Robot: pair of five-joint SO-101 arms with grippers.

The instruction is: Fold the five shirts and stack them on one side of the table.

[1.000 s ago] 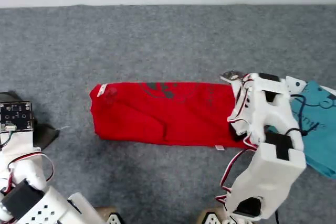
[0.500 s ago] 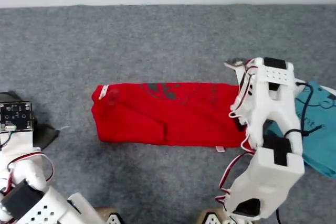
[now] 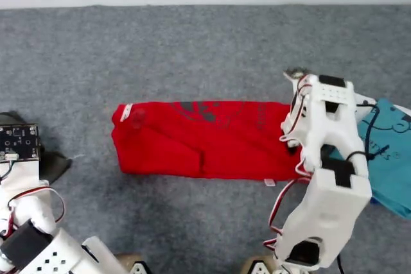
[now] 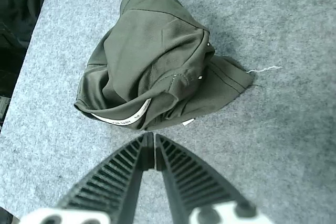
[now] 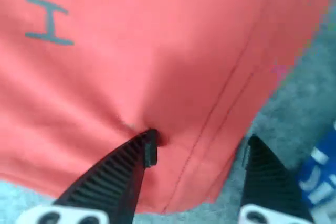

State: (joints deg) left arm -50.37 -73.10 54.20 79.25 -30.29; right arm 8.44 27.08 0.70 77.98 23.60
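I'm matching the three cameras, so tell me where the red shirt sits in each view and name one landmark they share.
High view: red shirt lies folded into a long band mid-table, one end under the right arm.
Right wrist view: red shirt directly beneath the open right end effector.
Left wrist view: a crumpled dark shirt instead, beyond the shut left end effector.
Shared landmark: the grey table cover.

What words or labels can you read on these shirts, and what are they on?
Nothing can be quoted.
red shirt: dark chest print, partly folded under and blurred, unreadable.
teal shirt: dark print, too small to read.
olive shirt: white band with marks too small to read.
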